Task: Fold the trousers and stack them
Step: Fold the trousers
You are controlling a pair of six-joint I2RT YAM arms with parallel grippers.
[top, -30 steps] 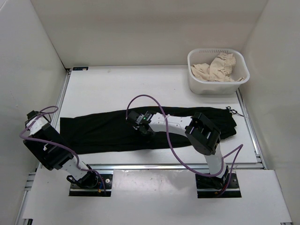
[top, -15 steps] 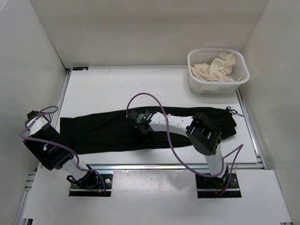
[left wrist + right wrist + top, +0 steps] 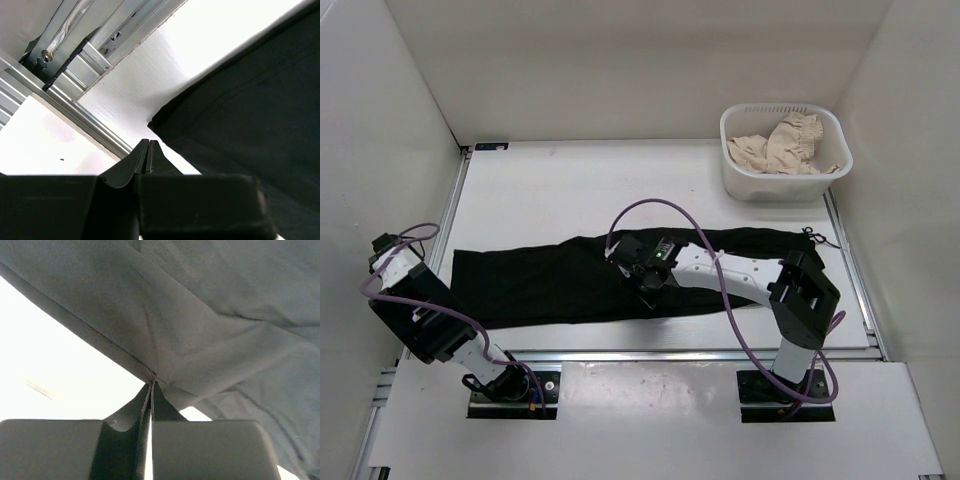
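The black trousers [image 3: 540,280] lie stretched flat across the table from left to right. My right gripper [image 3: 645,278] reaches over their middle. In the right wrist view it [image 3: 151,384] is shut on a pinched fold of the trousers [image 3: 200,315], and the fabric tents up to the fingertips. My left arm [image 3: 420,320] is folded back at the near left, with its gripper hidden beneath it in the top view. In the left wrist view the left gripper [image 3: 148,142] is shut with nothing in it, just short of the corner of a trouser leg [image 3: 250,100].
A white basket [image 3: 738,175] holding a beige frilly cloth [image 3: 780,140] stands at the back right corner. An aluminium rail [image 3: 85,60] runs along the table's edge by the left gripper. White walls enclose the table on three sides.
The right gripper has closed on the fabric and shifted a little to the right and nearer. Its elbow has swung out to the right. The left arm has not moved.
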